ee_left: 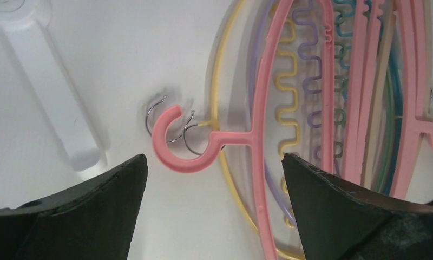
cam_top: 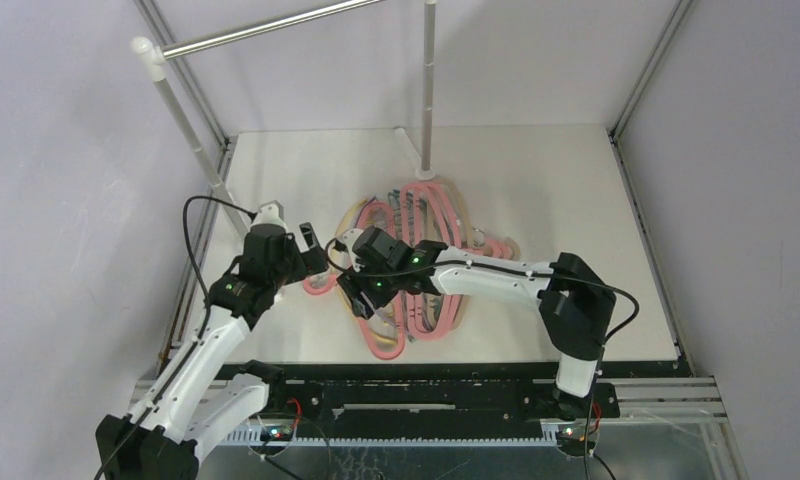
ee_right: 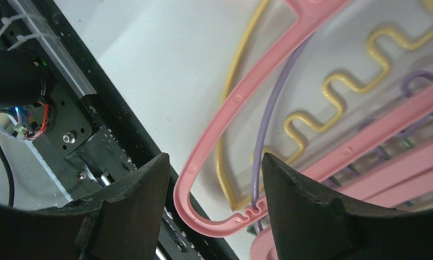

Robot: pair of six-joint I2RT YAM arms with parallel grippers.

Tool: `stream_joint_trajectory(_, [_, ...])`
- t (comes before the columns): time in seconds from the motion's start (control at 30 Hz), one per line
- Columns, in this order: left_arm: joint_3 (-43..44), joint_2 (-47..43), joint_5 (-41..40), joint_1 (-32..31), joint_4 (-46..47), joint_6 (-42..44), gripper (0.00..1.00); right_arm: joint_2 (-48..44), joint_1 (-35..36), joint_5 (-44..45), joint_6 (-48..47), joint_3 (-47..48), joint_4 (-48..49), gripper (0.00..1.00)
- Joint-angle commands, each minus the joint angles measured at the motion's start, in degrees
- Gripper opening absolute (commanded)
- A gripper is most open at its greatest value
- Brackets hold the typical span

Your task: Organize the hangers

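Observation:
The hangers (cam_top: 426, 215) lie in a tangled pile mid-table, mostly pink with yellow, lavender and teal ones under them. My left gripper (cam_top: 321, 250) hangs open at the pile's left side. In the left wrist view it (ee_left: 214, 162) straddles the stem of a pink hanger's hook (ee_left: 176, 157), touching nothing. My right gripper (cam_top: 361, 295) is over the pile's near-left end. In the right wrist view its jaws (ee_right: 214, 160) stand apart on either side of the rounded corner of a pink hanger (ee_right: 233, 103), with a lavender wire (ee_right: 271, 108) and a yellow wavy bar (ee_right: 333, 86) behind.
A silver rail (cam_top: 266, 30) spans the back on white posts (cam_top: 428, 90). One post's white foot (ee_left: 52, 97) lies left of the pink hook. Thin metal hooks (ee_left: 160, 108) sit beneath that hook. The black front frame (ee_right: 95, 124) runs just beyond the pink corner.

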Motion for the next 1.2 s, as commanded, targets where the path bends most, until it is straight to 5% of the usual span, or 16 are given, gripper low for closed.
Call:
stream_joint_trajectory(0.0, [-2.7,-4.44,-2.89,-0.19,-1.76,-1.93,0.99,1.99,1.32,-3.02,1.33,1.71,1.37,0.71])
stream_joint_trajectory(0.73, [-4.65,-11.71,-9.78,-0.2,-8.1,-3.43,0.99,12.21,2.97,-2.97,5.6,3.11,4.69,0.63])
stream_joint_trajectory(0.9, [-5.41,-14.2,-11.12,-0.2,-8.67,-3.52,1.0,12.91,2.96,-1.87,5.64,3.12,4.78,0.49])
stream_joint_trajectory(1.17, [-4.97,-15.01,-12.55,-0.14,-9.17,-3.89,0.99,10.41,2.28,0.02,5.39,4.45,1.26,0.05])
